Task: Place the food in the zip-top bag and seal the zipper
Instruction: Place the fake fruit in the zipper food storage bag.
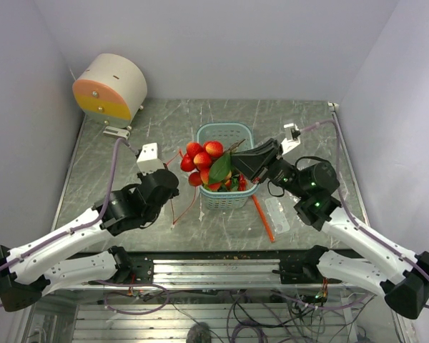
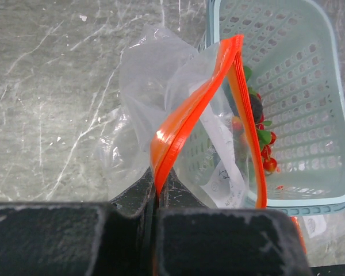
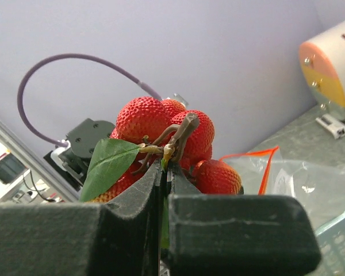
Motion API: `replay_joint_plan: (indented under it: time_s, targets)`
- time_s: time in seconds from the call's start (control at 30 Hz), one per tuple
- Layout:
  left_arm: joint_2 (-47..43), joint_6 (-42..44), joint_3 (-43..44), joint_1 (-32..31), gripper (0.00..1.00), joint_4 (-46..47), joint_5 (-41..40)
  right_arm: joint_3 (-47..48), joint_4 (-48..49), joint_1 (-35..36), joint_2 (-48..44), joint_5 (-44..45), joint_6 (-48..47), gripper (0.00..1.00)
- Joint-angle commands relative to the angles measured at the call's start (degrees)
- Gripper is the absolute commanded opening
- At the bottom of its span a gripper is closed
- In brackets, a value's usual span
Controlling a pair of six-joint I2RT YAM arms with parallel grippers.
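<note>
While the left gripper pinches the clear plastic bag by its orange-red zipper strip, the right gripper clamps a bumpy red toy fruit cluster. It hangs over a light-blue mesh basket.

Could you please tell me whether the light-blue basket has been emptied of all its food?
No, the left wrist view shows several small red and green food pieces lying inside the basket.

Top looks down, wrists close; bag shared
</note>
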Motion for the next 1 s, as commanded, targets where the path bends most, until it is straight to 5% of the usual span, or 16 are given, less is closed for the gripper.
replay_joint_plan:
  time_s: [0.0,0.7,0.97]
  targets:
    - [-1.2,-2.8,0.6,0.2,0.07,3.6,-1.7,-3.2,10.1,-0.2,1.5,-2.8,6.4,0.0]
    - [-7.8,-6.7,-4.4,0.3,0.07,8.4,-1.3,-4.8,26.9,3.3,14.0,-5.5,15.8,0.0]
    - [-9.2,-7.0,-4.8,0.3,0.07,10.0,0.1,-5.9,23.2,4.4,15.7,-2.0,13.4,0.0]
